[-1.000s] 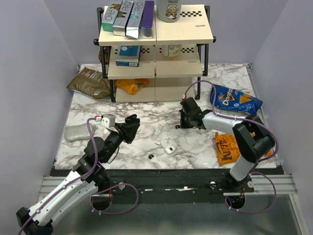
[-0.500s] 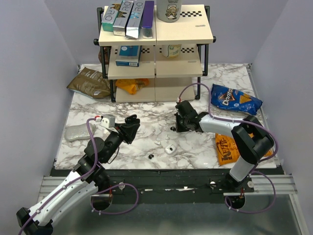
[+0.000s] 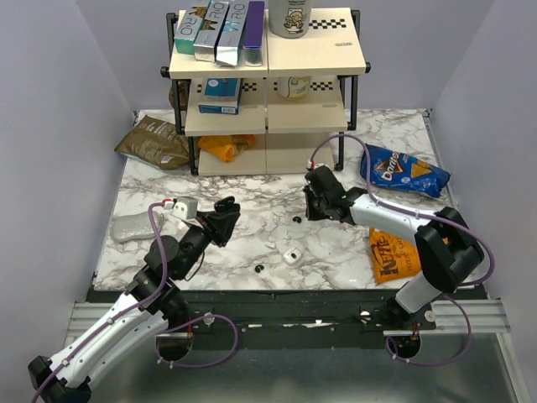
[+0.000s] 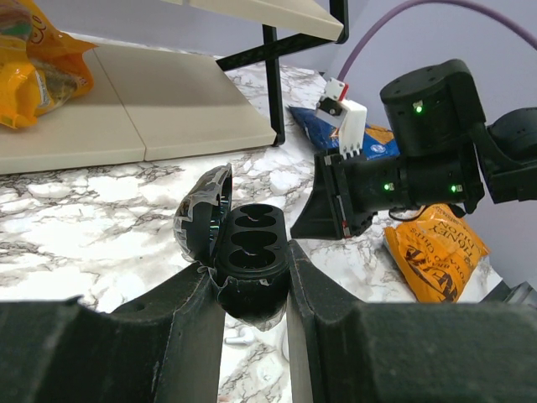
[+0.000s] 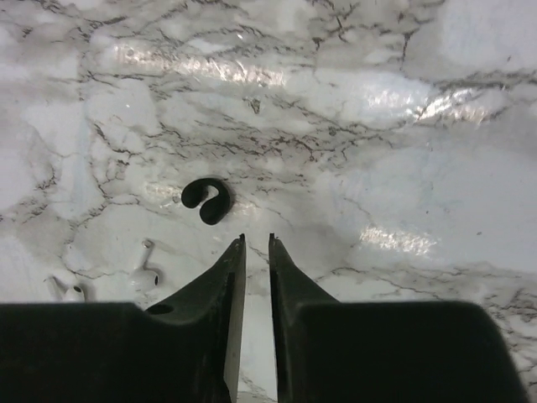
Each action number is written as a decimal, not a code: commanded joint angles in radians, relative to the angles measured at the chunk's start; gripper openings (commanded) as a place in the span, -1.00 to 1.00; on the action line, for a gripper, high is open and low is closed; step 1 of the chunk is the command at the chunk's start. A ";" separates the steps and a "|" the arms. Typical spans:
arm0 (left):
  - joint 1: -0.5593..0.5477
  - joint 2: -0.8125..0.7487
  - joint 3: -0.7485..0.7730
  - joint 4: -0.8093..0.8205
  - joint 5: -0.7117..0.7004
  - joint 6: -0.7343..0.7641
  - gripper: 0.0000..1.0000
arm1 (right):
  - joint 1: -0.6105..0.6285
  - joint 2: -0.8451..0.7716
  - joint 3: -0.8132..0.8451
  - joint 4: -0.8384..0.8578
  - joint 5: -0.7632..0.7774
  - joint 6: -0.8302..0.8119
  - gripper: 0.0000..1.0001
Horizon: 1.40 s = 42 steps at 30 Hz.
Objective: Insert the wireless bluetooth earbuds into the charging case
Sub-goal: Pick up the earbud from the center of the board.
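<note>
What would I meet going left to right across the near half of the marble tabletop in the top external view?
silver pouch → charging case → black earbud → small white object → orange snack bag

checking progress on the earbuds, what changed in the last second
The right end effector parted its jaws and rose, leaving a black earbud on the marble table. The left end effector kept gripping the open charging case; the other earbud stayed put.

The charging case (image 4: 250, 252) is partly hidden by left fingers (image 4: 180, 327).
</note>
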 commanded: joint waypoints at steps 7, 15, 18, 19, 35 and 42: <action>-0.005 0.000 0.005 0.007 0.020 0.002 -1.00 | -0.003 0.122 0.176 -0.037 -0.116 -0.224 -0.21; -0.005 0.000 0.006 0.000 0.022 0.009 -1.00 | -0.002 0.187 0.190 -0.044 -0.133 -0.253 -0.17; -0.005 0.000 0.003 0.001 0.024 0.009 -1.00 | -0.003 0.192 0.181 -0.040 -0.134 -0.250 -0.17; -0.005 0.000 0.003 0.001 0.024 0.009 -1.00 | -0.003 0.190 0.176 -0.038 -0.134 -0.249 -0.17; -0.005 -0.008 -0.001 -0.002 0.024 0.002 -1.00 | -0.003 0.187 0.138 -0.027 -0.119 -0.240 -0.17; -0.005 -0.003 -0.003 0.003 0.030 -0.001 -1.00 | -0.003 0.188 0.121 -0.018 -0.133 -0.238 -0.18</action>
